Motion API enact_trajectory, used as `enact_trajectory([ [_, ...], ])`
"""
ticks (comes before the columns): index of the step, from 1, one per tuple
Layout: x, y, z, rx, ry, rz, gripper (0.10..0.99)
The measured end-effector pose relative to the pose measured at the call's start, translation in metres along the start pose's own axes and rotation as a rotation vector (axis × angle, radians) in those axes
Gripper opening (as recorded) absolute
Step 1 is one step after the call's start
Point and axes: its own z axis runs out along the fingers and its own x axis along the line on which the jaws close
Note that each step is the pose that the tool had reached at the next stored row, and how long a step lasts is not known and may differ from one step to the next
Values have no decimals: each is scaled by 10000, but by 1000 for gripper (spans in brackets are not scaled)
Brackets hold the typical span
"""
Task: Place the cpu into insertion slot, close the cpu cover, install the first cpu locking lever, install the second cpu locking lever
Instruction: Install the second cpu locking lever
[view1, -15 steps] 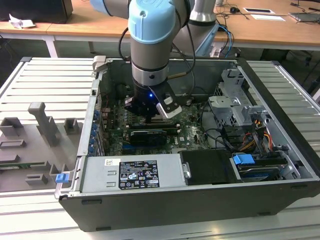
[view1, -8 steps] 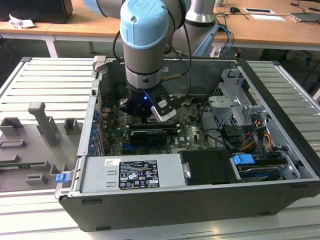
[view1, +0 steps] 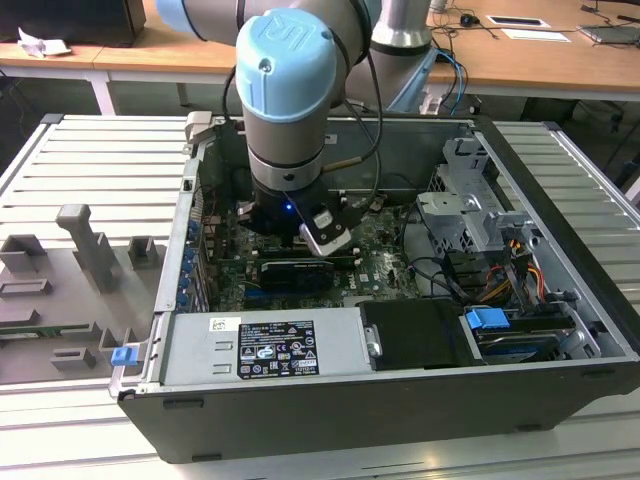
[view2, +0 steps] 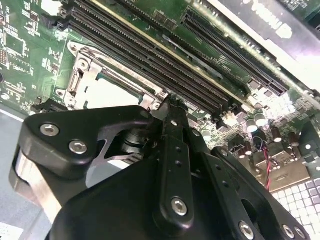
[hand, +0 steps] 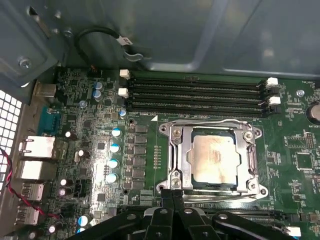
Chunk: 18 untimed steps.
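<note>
The cpu (hand: 214, 156) sits in the insertion slot (hand: 212, 182), the cpu cover (hand: 212, 134) down flat around it — memory slots (hand: 197, 95) just beside the cover. Fingers (hand: 171, 199) pressed together, pinching nothing — tips at the cover's edge.

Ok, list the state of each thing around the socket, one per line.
cpu: seated in the socket, pale face up.
insertion slot: filled by the chip.
cpu cover: down flat, framing the chip.
memory slots: one module in them.
gripper: at the socket's edge, carrying nothing visible.
</note>
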Motion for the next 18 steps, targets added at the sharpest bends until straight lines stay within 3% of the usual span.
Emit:
enact_trajectory([
  [2, 5, -6, 18, -86, -5, 1, 106],
  [14, 44, -39, 154, -379, -21, 10, 106],
  [18, 73, -32, 147, -393, -20, 8, 106],
])
